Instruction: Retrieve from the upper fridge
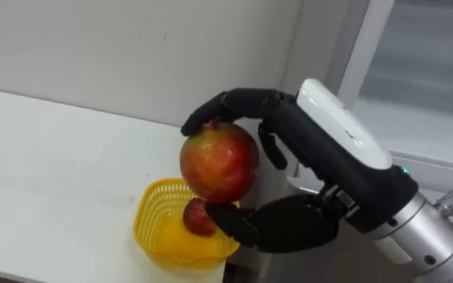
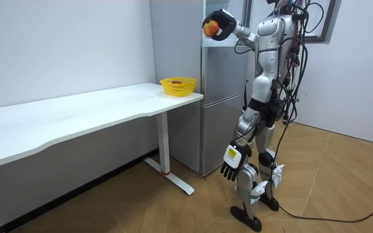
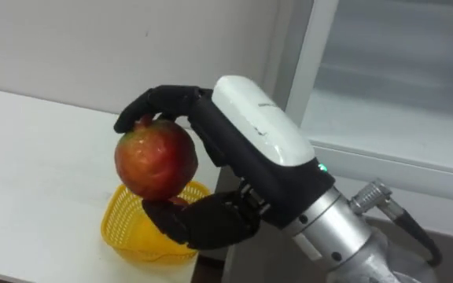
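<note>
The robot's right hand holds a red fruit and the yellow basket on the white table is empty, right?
No: the yellow basket isn't empty; the left eye view shows a second fruit lying in it. The right hand does hold a red fruit.

Table: top open lengthwise up to the corner by the fridge. Basket there, small fruit inside. Wall along the back edge. Right hand, clasping a red fruit, above the basket; open air between.
</note>
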### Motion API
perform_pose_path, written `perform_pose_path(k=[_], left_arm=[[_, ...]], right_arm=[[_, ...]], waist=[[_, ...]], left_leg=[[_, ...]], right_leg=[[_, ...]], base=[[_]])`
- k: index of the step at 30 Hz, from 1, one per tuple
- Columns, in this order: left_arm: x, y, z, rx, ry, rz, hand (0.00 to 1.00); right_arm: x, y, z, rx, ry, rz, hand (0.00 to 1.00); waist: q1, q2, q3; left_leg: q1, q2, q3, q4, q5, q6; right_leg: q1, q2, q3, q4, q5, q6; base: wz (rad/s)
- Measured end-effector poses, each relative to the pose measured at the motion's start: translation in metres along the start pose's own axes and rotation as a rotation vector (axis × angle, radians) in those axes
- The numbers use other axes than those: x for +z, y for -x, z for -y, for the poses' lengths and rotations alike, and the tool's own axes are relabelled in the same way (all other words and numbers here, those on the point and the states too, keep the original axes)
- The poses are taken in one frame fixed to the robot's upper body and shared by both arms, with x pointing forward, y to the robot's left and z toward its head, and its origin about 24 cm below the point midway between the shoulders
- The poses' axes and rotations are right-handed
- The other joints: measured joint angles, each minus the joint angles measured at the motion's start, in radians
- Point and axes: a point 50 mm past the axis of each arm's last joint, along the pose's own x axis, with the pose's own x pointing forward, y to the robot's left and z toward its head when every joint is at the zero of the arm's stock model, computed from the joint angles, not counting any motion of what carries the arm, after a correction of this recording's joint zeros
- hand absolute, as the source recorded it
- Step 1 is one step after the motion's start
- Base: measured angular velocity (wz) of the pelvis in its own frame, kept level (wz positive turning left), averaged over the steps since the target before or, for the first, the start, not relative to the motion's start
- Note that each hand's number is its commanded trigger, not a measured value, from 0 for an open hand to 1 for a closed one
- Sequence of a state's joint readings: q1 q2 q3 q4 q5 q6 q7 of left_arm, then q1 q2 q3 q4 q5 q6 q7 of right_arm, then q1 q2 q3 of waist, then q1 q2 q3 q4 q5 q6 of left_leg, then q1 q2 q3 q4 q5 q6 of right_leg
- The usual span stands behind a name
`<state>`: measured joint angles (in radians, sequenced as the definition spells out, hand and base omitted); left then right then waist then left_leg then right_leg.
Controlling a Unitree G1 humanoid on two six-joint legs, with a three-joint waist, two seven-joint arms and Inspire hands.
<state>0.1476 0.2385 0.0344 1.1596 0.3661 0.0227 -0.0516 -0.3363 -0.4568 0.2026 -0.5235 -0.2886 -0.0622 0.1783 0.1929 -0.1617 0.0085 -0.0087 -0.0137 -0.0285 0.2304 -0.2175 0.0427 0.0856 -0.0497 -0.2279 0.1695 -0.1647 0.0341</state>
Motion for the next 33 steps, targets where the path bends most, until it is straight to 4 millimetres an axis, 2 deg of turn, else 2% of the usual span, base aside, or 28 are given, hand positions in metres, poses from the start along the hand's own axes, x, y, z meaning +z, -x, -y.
perform_pose_path(k=[3,6,10,14,16,19,24,26,30,33], left_arm=[[-0.003,0.0,-0.003,0.008,0.001,-0.007,0.0],[-0.004,0.001,-0.004,0.011,0.002,-0.011,0.0],[-0.005,0.001,-0.01,0.024,0.005,-0.01,0.0],[-0.006,0.001,-0.013,0.029,0.022,-0.013,0.0],[-0.006,0.001,-0.015,0.034,0.027,-0.017,0.0],[-0.005,0.001,-0.017,0.039,0.026,-0.015,0.0],[-0.001,0.001,-0.02,0.045,0.003,-0.01,0.0],[0.001,0.0,-0.021,0.048,0.002,-0.013,0.0],[0.001,0.0,-0.023,0.06,0.001,-0.016,0.0],[0.006,0.0,-0.027,0.07,0.0,-0.005,0.0]], right_arm=[[-0.002,0.0,0.0,0.002,0.027,-0.017,1.0],[-0.004,-0.003,0.003,0.005,0.028,-0.012,1.0],[-0.025,-0.017,0.009,-0.007,0.045,-0.064,1.0],[-0.04,-0.021,0.01,-0.002,0.121,-0.129,1.0],[-0.049,-0.019,0.008,0.008,0.121,-0.171,1.0],[-0.059,-0.017,0.005,0.019,0.119,-0.223,1.0],[-0.075,-0.012,-0.009,0.084,0.114,-0.3,1.0],[-0.079,-0.011,-0.014,0.111,0.117,-0.321,1.0],[-0.084,-0.011,-0.024,0.175,0.133,-0.356,1.0],[-0.092,-0.014,-0.027,0.203,0.123,-0.381,1.0]], waist=[[0.009,-0.019,0.0006],[0.01,-0.033,0.0026],[0.009,-0.05,0.0051],[0.021,-0.054,0.0054],[0.026,-0.056,0.0057],[0.032,-0.063,0.0061],[0.054,-0.081,0.0142],[0.058,-0.093,0.0102],[0.063,-0.103,0.0132],[0.071,-0.112,0.0129]], left_leg=[[-0.001,-0.001,-0.005,0.005,0.001,-0.001],[-0.002,-0.001,-0.017,0.008,0.001,-0.001],[-0.001,-0.003,-0.037,0.018,0.001,-0.001],[-0.002,-0.005,-0.045,0.02,0.001,-0.001],[-0.006,-0.015,-0.057,0.021,0.001,-0.001],[-0.017,-0.015,-0.065,0.027,0.001,-0.001],[-0.037,-0.017,-0.067,0.039,0.001,-0.002],[-0.05,-0.018,-0.072,0.046,0.001,-0.002],[-0.063,-0.018,-0.084,0.059,0.001,-0.002],[-0.075,-0.018,-0.086,0.064,0.001,-0.002]], right_leg=[[0.001,0.001,-0.001,0.0,0.0,0.0],[0.002,0.0,-0.021,0.0,0.0,0.0],[0.014,0.0,-0.022,-0.001,0.0,0.0],[0.017,0.0,-0.023,-0.001,0.0,0.0],[0.018,-0.001,-0.034,-0.001,0.0,0.0],[0.015,-0.002,-0.052,-0.001,0.0,0.0],[0.008,-0.001,-0.05,-0.001,0.0,0.0],[-0.001,-0.001,-0.05,-0.001,0.0,0.0],[-0.005,-0.001,-0.053,-0.002,0.0,0.0],[-0.015,-0.002,-0.077,-0.001,0.0,0.0]], base=[[0.07],[0.11],[0.14],[0.07],[0.11],[0.11],[0.04],[0.1],[0.08],[0.02]])
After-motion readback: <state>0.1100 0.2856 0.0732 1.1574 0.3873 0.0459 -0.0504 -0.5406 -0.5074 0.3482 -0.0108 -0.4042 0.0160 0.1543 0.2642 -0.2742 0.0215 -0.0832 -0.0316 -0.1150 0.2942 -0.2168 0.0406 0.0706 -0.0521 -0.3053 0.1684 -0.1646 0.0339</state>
